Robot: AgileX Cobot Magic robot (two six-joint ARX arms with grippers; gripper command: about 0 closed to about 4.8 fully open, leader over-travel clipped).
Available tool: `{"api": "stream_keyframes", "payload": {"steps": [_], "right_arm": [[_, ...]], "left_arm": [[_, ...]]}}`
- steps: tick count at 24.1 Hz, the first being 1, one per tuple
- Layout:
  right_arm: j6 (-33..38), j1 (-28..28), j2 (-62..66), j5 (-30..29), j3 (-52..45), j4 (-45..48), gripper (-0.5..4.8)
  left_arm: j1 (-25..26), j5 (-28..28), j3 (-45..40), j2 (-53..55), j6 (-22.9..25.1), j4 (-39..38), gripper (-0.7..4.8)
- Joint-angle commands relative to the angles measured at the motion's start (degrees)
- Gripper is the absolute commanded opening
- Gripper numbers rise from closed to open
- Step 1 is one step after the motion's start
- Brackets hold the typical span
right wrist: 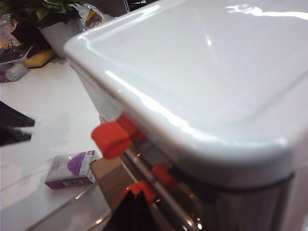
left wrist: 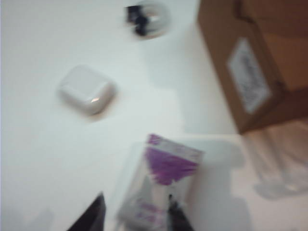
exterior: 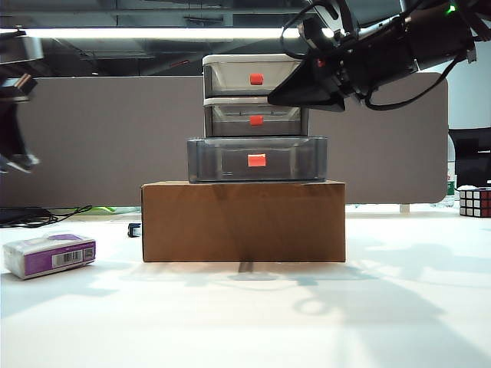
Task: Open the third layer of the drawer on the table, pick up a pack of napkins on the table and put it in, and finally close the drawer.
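Jaws of the left gripper (left wrist: 134, 219) stand apart, empty, above the pack of napkins (left wrist: 161, 185); the right gripper (exterior: 307, 88) hangs beside the drawer (exterior: 257, 115), shut and empty. Blur suggests a rushed descent could nudge the pack sideways. It lies flat on the desk (exterior: 245, 307), long axis crosswise, left of the box (exterior: 243, 221); the third layer (exterior: 257, 159) stands open.

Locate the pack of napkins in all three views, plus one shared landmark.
Exterior view: pack of napkins on the table at far left, apart from the cardboard box.
Left wrist view: blurred pack near the box corner.
Right wrist view: pack on the table past the box.
Landmark: the cardboard box.
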Motion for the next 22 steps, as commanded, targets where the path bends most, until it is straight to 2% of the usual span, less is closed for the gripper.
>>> {"api": "stream_keyframes", "payload": {"steps": [1,2,4,6,10,22], "right_arm": [[0.2,0.1,-0.2,-0.2,0.2,0.5,-0.06],[0.2,0.1,-0.2,-0.2,0.2,0.1,-0.06],[0.2,0.1,-0.2,-0.2,0.2,-0.7,-0.06],[0.2,0.1,-0.2,-0.4,0.2,-1.7,-0.06],[0.2,0.1,-0.2,-0.6,0.1,-2.5,-0.06],[0.2,0.1,-0.2,-0.6,0.1,-3.2,-0.06]], "left_arm": [[-0.1,7.6,0.2,2.9,13.7,1.5,3.44],[-0.1,8.1,0.2,4.8,15.1,1.5,4.35],[-0.1,6.9,0.2,7.7,16.1,1.5,4.59],[-0.1,6.8,0.2,10.3,18.7,2.1,4.59],[-0.1,6.8,0.3,15.1,19.7,5.7,4.59],[0.3,6.8,0.3,25.5,19.9,12.2,4.57]]}}
